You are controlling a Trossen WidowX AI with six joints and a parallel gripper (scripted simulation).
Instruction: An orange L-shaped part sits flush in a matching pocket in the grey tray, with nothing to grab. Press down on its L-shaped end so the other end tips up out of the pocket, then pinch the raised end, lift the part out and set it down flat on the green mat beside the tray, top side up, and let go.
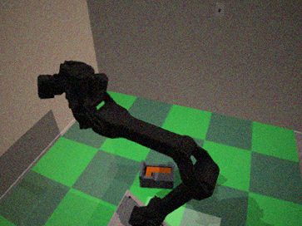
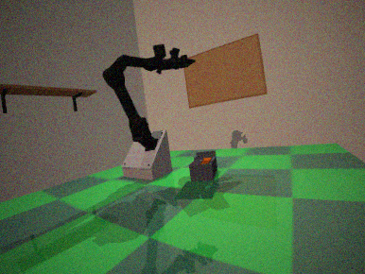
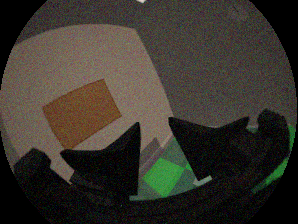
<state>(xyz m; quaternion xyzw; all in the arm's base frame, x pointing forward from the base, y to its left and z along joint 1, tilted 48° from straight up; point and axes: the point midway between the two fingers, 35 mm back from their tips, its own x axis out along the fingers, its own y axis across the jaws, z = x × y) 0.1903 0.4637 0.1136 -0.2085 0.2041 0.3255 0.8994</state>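
The orange L-shaped part (image 1: pixel 163 170) (image 2: pixel 206 161) lies in the pocket of the dark grey tray (image 1: pixel 156 183) (image 2: pixel 202 175). No raised end can be made out. My gripper (image 2: pixel 192 60) (image 3: pixel 154 123) is high above the floor and well away from the tray. Its fingers stand part-way apart in the wrist view, with nothing between them. In the top view the fingertips are hidden behind the arm. Neither tray nor part shows in the wrist view. The green mat cannot be told apart surely from the green checkered surface.
The pale sloped base block (image 1: pixel 119 210) (image 2: pixel 137 162) of my arm stands close to the tray. My arm passes above and beside the tray in the top view. A brown board (image 2: pixel 227 71) (image 3: pixel 82 112) hangs on the wall, and a wooden shelf (image 2: pixel 44 90) is at the left.
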